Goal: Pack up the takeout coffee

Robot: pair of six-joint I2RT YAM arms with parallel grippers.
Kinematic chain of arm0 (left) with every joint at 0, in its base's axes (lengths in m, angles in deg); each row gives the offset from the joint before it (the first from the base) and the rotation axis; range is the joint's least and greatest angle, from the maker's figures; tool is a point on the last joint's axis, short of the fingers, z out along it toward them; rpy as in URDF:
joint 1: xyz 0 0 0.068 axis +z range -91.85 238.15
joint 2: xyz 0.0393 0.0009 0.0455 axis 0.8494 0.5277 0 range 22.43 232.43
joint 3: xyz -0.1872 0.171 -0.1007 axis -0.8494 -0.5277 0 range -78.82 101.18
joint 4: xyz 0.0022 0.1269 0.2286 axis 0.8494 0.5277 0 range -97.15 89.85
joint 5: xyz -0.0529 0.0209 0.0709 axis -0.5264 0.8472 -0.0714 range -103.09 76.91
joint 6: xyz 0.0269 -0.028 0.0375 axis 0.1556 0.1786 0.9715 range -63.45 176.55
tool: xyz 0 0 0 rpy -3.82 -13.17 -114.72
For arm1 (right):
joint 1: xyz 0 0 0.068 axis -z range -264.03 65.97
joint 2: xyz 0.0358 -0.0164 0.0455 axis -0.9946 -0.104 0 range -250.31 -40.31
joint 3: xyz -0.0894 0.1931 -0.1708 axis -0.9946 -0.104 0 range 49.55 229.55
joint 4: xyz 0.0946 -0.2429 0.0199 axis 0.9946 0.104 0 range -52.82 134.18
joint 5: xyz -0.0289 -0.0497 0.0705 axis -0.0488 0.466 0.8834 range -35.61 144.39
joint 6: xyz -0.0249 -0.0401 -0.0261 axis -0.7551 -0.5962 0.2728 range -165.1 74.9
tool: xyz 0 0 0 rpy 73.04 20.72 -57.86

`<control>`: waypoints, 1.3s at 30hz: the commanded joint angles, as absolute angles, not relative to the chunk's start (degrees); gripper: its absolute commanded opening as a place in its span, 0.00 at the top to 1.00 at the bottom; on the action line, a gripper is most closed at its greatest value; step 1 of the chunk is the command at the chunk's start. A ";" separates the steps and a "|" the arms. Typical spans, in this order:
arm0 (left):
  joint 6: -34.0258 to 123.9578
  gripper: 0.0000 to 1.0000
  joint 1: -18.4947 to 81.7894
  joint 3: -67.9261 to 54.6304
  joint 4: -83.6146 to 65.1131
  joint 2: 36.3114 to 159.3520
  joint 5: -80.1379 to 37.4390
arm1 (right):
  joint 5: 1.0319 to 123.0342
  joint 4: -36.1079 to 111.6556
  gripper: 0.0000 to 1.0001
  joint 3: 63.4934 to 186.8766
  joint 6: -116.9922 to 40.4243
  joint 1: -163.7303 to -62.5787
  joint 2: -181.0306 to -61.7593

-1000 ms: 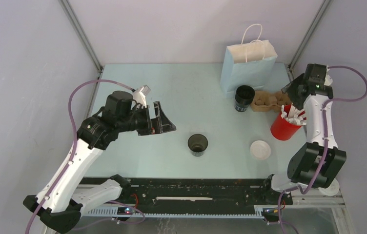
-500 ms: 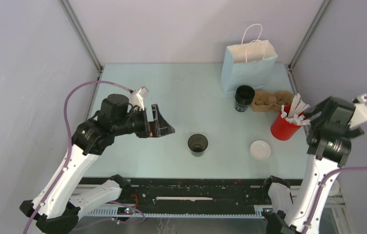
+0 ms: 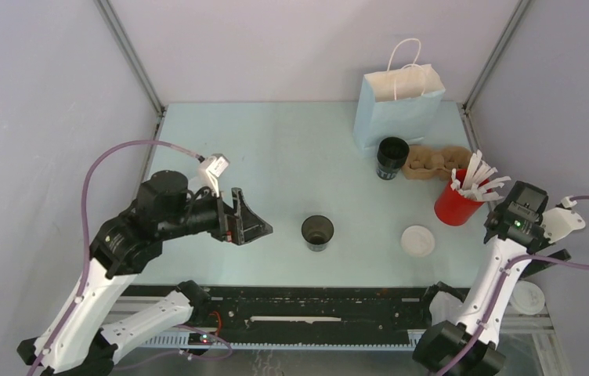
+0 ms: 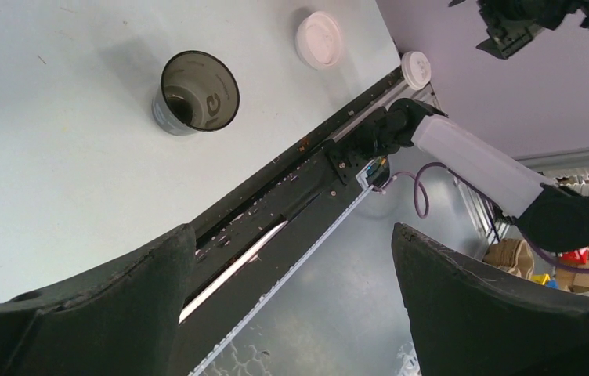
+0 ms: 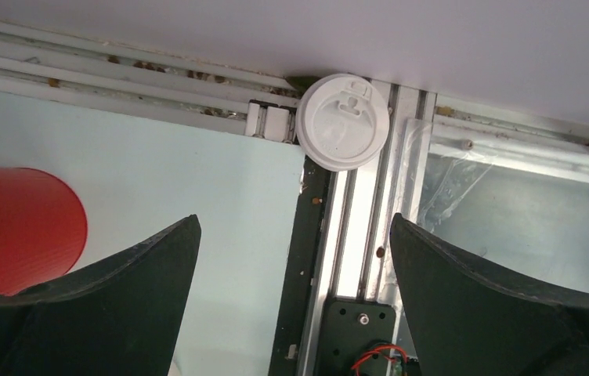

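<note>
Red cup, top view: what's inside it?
A bundle of white flat sticks stands in the red cup, fanning out above its rim. Their lower ends and the cup's bottom are hidden by the wall and the bundle itself.

right gripper [image 5: 293, 235] swung off the cup carrier [image 3: 432, 163] at the back, out to the near right corner. it's now over the white lid [image 5: 344, 121] on the frame rail [image 5: 362, 227], jaws wider. left gripper [image 3: 251, 222] pulled nearer and left, further from the dark cup [image 3: 317, 233].

Cup carrier [image 3: 431, 162] partly hidden behind red cup [image 3: 454, 210] (near corner).
</note>
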State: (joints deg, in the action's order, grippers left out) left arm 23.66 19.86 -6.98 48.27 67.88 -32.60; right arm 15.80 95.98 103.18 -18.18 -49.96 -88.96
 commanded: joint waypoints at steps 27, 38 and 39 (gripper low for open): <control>32.55 0.00 14.45 -4.12 50.38 70.53 -23.18 | 41.90 55.77 0.06 84.38 -54.02 -26.25 -107.99; 33.69 0.00 13.84 -1.62 51.00 74.92 -21.40 | 41.18 49.86 0.24 82.25 -55.75 -26.52 -114.68; 33.69 0.00 13.79 -1.37 51.11 75.38 -21.36 | 39.18 49.20 0.25 82.18 -55.13 -26.42 -115.08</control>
State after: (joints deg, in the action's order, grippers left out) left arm 31.77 14.23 -5.39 51.11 74.65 -22.56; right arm 41.68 54.00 82.50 -55.08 -26.58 -113.59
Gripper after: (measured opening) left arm 0.996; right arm 0.772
